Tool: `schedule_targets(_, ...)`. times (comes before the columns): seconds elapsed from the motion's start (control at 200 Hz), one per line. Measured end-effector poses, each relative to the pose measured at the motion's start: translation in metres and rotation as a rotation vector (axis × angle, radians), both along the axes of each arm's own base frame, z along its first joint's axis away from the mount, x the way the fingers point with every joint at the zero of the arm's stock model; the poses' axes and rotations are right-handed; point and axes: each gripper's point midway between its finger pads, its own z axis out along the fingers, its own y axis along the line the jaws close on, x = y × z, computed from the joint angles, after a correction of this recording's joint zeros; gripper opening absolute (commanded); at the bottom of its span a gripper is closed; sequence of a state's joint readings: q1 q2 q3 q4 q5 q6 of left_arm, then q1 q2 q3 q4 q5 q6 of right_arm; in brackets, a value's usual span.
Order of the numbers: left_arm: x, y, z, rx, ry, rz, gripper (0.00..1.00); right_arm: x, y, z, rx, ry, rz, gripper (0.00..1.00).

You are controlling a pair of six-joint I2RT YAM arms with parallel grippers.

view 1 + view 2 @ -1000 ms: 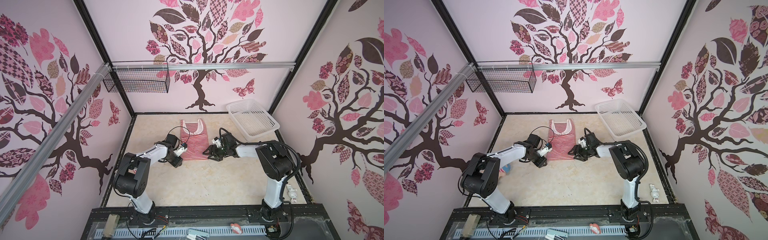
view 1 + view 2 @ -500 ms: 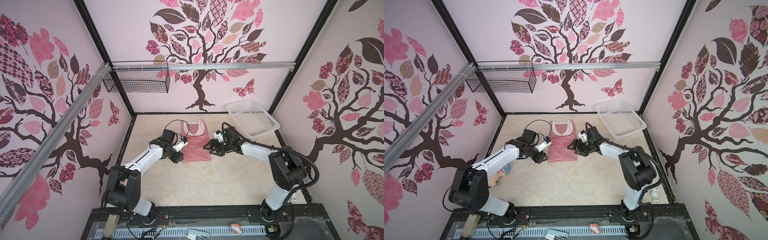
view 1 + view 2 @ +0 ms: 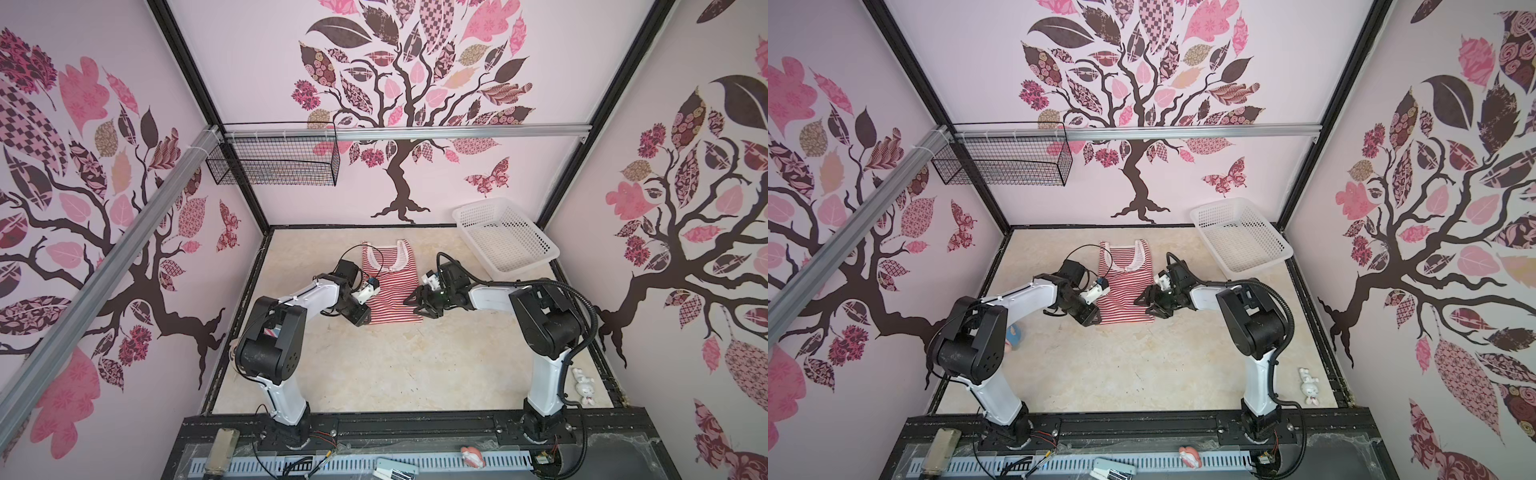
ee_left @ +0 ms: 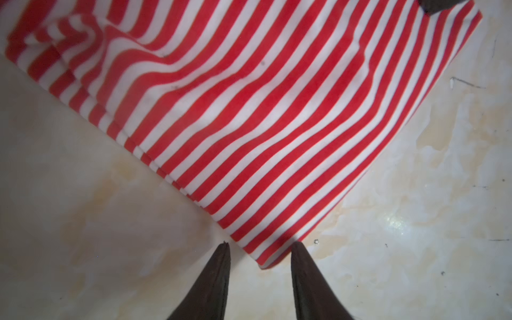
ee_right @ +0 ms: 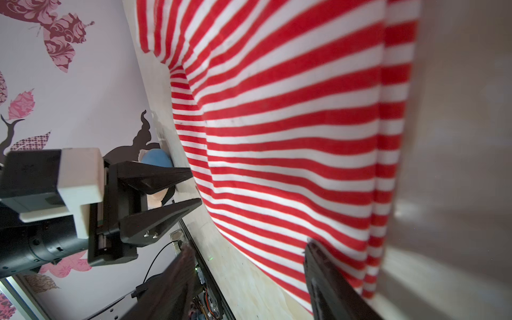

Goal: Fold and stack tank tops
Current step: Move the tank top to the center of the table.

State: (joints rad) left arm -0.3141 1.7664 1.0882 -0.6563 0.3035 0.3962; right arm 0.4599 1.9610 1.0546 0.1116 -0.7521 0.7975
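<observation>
Tank top (image 3: 390,286) flat on table (image 3: 374,365), centred toward back edge; basket (image 3: 505,245) in back right corner; left gripper (image 3: 361,321) at the top's front left corner, right gripper (image 3: 415,308) seemingly over its right edge.

Both arms reach fwd toward frame center. L gripper (image 3: 361,322) jaws narrowly apart, tips down; R gripper (image 3: 412,304) jaws wide apart.
</observation>
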Motion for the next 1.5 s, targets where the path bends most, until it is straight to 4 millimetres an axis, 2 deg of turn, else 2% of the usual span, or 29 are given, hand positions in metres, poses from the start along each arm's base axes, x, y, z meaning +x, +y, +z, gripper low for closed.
schedule_targets(0.105, -0.004, 0.002, -0.004, 0.017, 0.006, -0.012, 0.22, -0.01, 0.0, -0.004, 0.012, -0.004, 0.014, 0.65)
schedule_targets(0.255, -0.023, 0.003, -0.016, 0.045, 0.042, -0.048, 0.15, -0.029, 0.003, -0.005, 0.017, -0.014, 0.04, 0.65)
schedule_targets(0.42, -0.042, -0.002, -0.017, 0.062, 0.037, -0.102, 0.15, -0.06, -0.002, -0.005, 0.011, -0.001, 0.056, 0.66)
schedule_targets(0.62, -0.082, -0.006, -0.017, 0.075, 0.074, -0.179, 0.15, -0.102, -0.006, -0.005, -0.006, 0.024, 0.08, 0.66)
schedule_targets(0.746, -0.106, -0.001, -0.012, 0.076, 0.124, -0.215, 0.17, -0.127, -0.013, -0.005, -0.008, 0.043, 0.085, 0.67)
schedule_targets(0.836, -0.115, 0.001, -0.003, 0.073, 0.131, -0.232, 0.2, -0.14, -0.021, -0.004, -0.021, 0.056, 0.08, 0.68)
schedule_targets(0.946, -0.119, 0.005, 0.013, 0.074, 0.113, -0.241, 0.33, -0.144, -0.027, 0.005, -0.041, 0.059, 0.072, 0.72)
schedule_targets(1.091, -0.106, 0.005, 0.045, 0.072, 0.003, -0.237, 0.43, -0.133, -0.021, 0.035, -0.028, 0.015, 0.077, 0.78)
schedule_targets(1.266, -0.066, 0.018, 0.084, 0.054, -0.146, -0.145, 0.46, -0.115, -0.011, 0.081, 0.018, -0.086, 0.071, 0.79)
schedule_targets(1.396, -0.03, 0.033, 0.101, 0.045, -0.23, -0.045, 0.47, -0.113, -0.011, 0.09, 0.024, -0.108, 0.056, 0.78)
schedule_targets(1.501, -0.007, 0.032, 0.104, 0.031, -0.264, -0.016, 0.45, -0.111, -0.011, 0.09, 0.027, -0.1, 0.037, 0.75)
